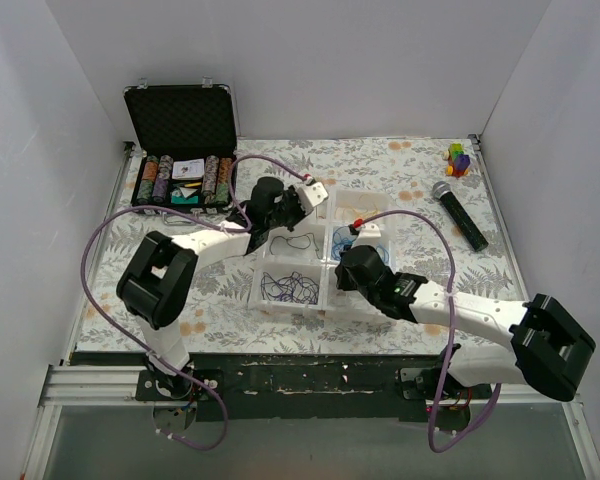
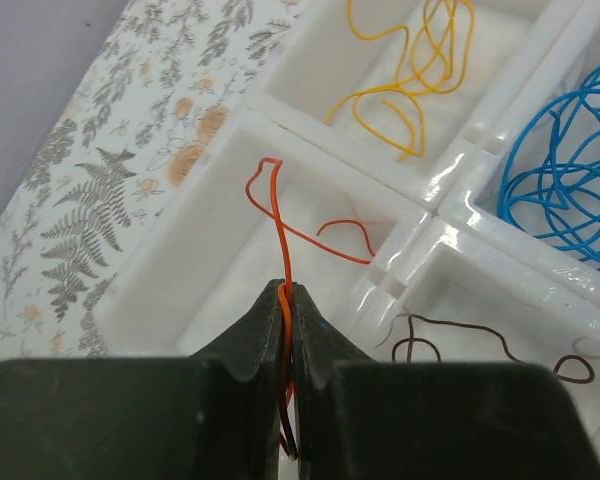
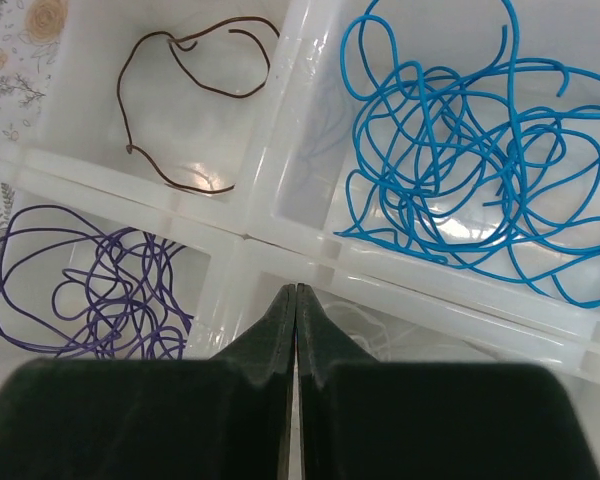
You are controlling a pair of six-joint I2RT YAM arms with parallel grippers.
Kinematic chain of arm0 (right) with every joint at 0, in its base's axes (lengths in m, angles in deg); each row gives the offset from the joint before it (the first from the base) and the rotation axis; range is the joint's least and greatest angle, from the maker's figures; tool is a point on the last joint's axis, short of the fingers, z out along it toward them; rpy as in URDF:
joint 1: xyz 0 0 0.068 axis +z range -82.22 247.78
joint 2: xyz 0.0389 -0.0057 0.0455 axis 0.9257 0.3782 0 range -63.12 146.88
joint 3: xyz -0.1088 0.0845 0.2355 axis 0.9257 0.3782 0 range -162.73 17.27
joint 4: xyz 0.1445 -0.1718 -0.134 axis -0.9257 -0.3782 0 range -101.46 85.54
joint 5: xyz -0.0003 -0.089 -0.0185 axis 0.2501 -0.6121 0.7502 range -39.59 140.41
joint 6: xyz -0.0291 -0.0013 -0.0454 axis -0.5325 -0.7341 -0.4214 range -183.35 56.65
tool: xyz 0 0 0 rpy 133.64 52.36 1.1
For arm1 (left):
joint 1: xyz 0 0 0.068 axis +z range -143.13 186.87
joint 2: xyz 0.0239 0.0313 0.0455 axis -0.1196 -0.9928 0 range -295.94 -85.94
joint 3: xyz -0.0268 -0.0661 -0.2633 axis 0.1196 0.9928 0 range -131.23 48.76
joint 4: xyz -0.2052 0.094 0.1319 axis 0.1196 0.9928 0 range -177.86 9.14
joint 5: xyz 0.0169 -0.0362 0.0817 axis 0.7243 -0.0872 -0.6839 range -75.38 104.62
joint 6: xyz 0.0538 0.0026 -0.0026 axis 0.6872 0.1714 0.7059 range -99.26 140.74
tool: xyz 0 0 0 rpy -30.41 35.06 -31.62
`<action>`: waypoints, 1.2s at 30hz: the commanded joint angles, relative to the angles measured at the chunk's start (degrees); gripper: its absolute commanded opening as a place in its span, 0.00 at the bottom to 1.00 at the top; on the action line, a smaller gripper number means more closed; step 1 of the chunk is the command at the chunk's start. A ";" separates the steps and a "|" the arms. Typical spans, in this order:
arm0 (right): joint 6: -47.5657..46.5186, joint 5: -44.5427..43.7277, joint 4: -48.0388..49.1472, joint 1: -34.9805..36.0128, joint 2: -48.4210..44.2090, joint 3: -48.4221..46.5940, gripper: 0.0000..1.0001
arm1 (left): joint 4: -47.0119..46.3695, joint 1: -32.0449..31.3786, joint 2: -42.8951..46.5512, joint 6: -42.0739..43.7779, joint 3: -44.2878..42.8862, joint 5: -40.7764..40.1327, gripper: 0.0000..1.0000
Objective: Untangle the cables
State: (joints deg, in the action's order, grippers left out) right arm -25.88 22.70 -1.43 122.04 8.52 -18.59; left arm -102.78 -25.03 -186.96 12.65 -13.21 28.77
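Floral table [image 1: 430,190] | left claw [image 2: 288,300] pinches orange cable [image 2: 280,225] | right claw [image 3: 296,300] clenched

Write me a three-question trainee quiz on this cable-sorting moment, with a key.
1. True or false: the left gripper is shut on an orange cable.
2. In the right wrist view, the compartment to the right of the brown cable holds cables that are: A yellow, B blue, C purple.
3. Fill in the blank: the right gripper holds nothing, and its jaws are ____.

Key
1. True. The orange cable runs up out of the closed jaws.
2. B. That compartment holds the blue cables.
3. shut
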 commanded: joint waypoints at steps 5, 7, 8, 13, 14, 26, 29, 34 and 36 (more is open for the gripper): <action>-0.30 1.34 -2.06 -1.44 -4.31 1.67 0.07 | 4.89 -0.80 -6.65 2.91 -8.51 -0.10 0.03; -0.12 1.34 -2.24 -1.44 -4.84 1.84 0.07 | 6.56 -0.80 -7.62 2.48 -10.44 1.40 0.12; -0.12 1.42 -2.24 -1.52 -5.10 2.02 0.08 | 7.61 -0.80 -8.14 2.04 -11.49 1.84 0.25; -0.12 1.42 -2.32 -1.53 -6.07 2.46 0.08 | 10.96 -0.18 -7.63 -1.30 -14.31 5.79 0.60; -0.12 1.34 -2.32 -1.61 -6.24 2.54 0.09 | 11.40 -0.09 -6.84 -1.83 -14.49 6.93 0.63; -6.70 5.11 2.68 -1.53 -7.30 0.36 0.36 | 19.92 5.08 1.43 -15.35 -22.99 12.74 0.98; -10.04 8.44 2.25 -1.53 -8.00 -2.46 0.44 | 23.87 8.42 3.62 -17.21 -26.17 13.18 0.98; -13.30 18.98 0.94 -1.53 -9.59 -3.08 0.59 | 28.44 13.00 9.77 -17.57 -24.78 12.92 0.98; -13.13 21.89 -1.70 -1.35 -9.50 -2.82 0.70 | 31.87 14.14 12.32 -17.39 -23.29 12.48 0.98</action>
State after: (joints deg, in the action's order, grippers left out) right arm -36.09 35.93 -2.15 120.66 0.08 -19.66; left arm -78.65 -12.31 -180.75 -3.57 -37.60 40.92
